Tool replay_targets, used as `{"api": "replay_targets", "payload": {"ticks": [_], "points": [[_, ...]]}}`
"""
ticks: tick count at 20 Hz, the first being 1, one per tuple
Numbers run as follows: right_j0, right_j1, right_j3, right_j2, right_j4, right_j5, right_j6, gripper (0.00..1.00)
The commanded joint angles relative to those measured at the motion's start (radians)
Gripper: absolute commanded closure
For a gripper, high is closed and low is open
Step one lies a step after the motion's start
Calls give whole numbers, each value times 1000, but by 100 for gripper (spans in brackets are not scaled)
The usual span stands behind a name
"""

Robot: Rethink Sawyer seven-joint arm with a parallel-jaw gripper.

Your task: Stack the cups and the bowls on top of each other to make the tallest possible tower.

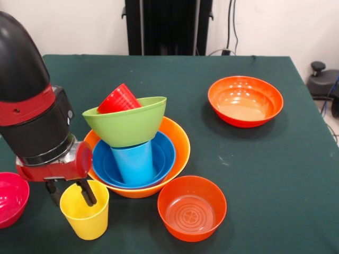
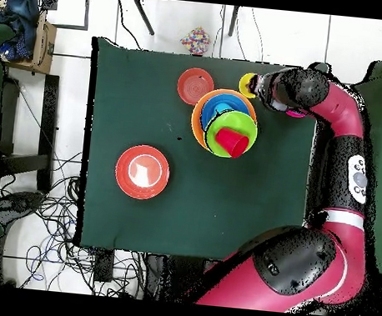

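The tower stands at centre left: the pale orange bowl [image 1: 181, 142] holds a blue bowl [image 1: 165, 154]. In that stands a light blue cup [image 1: 135, 163], which carries a tilted lime green bowl [image 1: 127, 126]. A red cup [image 1: 119, 99] lies in the green bowl. The tower also shows in the overhead view [image 2: 200, 119]. A yellow cup [image 1: 85, 211] stands upright on the table in front of it. My gripper [image 1: 70, 193] is open and straddles the cup's left wall, one finger [image 1: 88, 193] inside and one outside. The small light blue bowl is not seen.
A small red-orange bowl [image 1: 192, 208] sits right of the yellow cup. A larger red-orange bowl [image 1: 244, 100] sits at the back right. A magenta bowl [image 1: 10, 198] lies at the left edge under my arm. The table is covered in dark green cloth.
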Motion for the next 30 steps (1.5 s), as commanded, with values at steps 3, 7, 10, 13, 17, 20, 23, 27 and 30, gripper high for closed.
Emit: {"api": "replay_targets", "payload": {"ticks": [3,7,10,13,17,20,23,27,30], "points": [[48,11,-5,-58,-77,-57,-77,0],[41,5,26,-59,-74,-97,-56,100],[40,1,29,-59,-74,-58,-99,100],[40,-5,32,-60,-74,-35,-124,100],[36,-12,36,-58,-71,-38,-126,100],[31,-37,47,-57,-58,-16,-122,100],[19,-87,79,-52,-35,12,-118,100],[-5,-155,129,-31,10,60,-115,100],[-19,-186,155,-19,33,80,-116,100]]}}
